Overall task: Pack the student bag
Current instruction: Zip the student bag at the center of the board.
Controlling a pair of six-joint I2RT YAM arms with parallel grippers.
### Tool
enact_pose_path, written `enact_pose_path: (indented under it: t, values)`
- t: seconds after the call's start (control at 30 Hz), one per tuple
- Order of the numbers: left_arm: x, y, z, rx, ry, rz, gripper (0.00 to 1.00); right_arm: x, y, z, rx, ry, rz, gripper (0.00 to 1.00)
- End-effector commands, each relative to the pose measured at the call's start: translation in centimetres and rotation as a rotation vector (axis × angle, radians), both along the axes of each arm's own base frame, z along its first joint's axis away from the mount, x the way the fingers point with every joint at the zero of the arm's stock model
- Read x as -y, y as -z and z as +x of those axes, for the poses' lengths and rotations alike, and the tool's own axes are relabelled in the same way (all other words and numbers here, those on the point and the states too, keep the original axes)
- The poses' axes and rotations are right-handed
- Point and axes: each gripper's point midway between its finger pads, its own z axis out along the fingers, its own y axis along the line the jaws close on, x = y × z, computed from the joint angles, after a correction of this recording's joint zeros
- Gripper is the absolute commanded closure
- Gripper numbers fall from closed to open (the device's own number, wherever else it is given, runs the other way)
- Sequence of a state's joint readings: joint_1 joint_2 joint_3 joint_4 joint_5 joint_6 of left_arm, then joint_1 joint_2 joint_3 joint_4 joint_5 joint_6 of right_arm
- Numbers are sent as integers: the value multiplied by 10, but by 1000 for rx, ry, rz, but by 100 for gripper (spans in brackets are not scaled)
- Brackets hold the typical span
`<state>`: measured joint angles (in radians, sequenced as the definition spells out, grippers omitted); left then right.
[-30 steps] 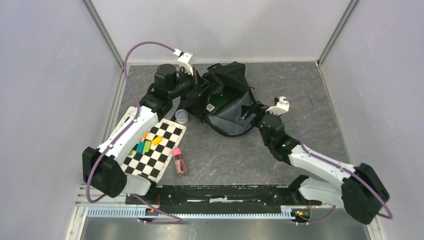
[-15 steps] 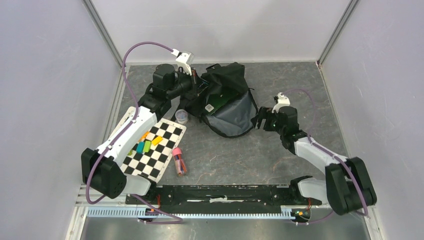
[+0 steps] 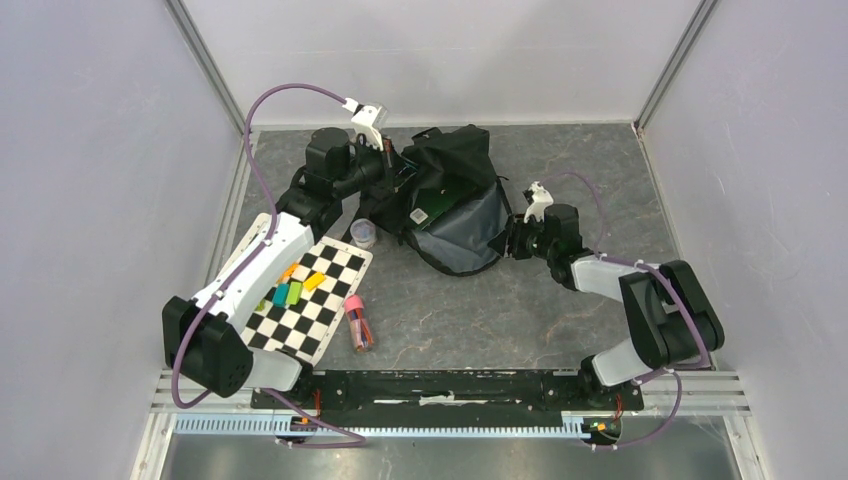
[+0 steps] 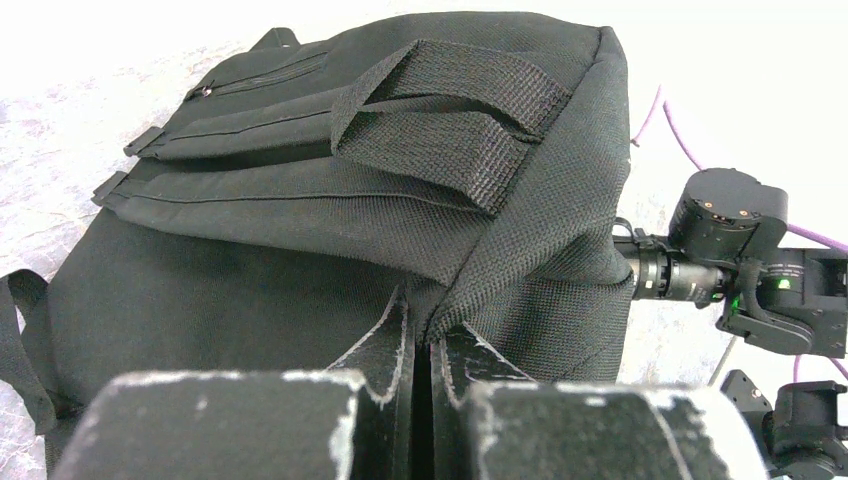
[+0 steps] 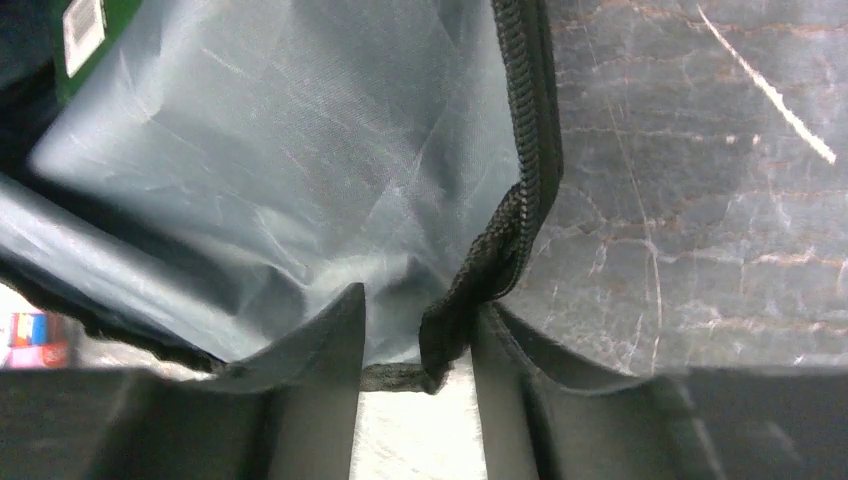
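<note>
The student bag (image 3: 455, 175) lies at the back middle of the table, black, its mouth pulled wide and its grey lining (image 3: 472, 228) showing. My left gripper (image 3: 396, 160) is at the bag's upper left edge, shut on a fold of black bag fabric (image 4: 520, 270); in the left wrist view the left gripper (image 4: 432, 335) pinches that fold. My right gripper (image 3: 513, 238) is at the bag's right rim. Seen from the right wrist, the right gripper (image 5: 420, 320) stands open astride the zipper edge (image 5: 527, 150), which rests against one finger, lining (image 5: 300, 160) beyond.
A green item with a white label (image 3: 437, 205) lies inside the bag. Left of the bag stand a small jar (image 3: 364, 234) and a checkered board (image 3: 320, 310) carrying coloured blocks (image 3: 292, 291). A pink-capped tube (image 3: 358, 322) lies beside the board. Walls enclose the table.
My right arm came down to the bag's right rim and its jaws narrowed around the zipper edge. The bag's mouth stayed about as open as before. The left gripper kept its hold.
</note>
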<state>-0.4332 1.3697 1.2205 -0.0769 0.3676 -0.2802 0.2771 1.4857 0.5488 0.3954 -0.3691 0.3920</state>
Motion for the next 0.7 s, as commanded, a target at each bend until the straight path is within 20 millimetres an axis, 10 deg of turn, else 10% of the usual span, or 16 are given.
enact_pose_path:
  t: [0.0,0.13,0.2,0.43,0.67]
  values:
    - [-5,-42,-2,55,-16,-68,92,-20,-39,25,143,-73,88,69]
    - [-6,-33,-2,48,-18,-49,92,-27,-80,28,214,-82,165,100]
    - [-9,-22,-1,44,-27,-23,88,-27,-98,27,237,-69,188,100]
    - [-25,12,-27,54,-10,69,1,-15,-94,25,149,8,145,100]
    - [-63,35,-85,100,-107,0,0,-14,-91,24,115,29,156,100]
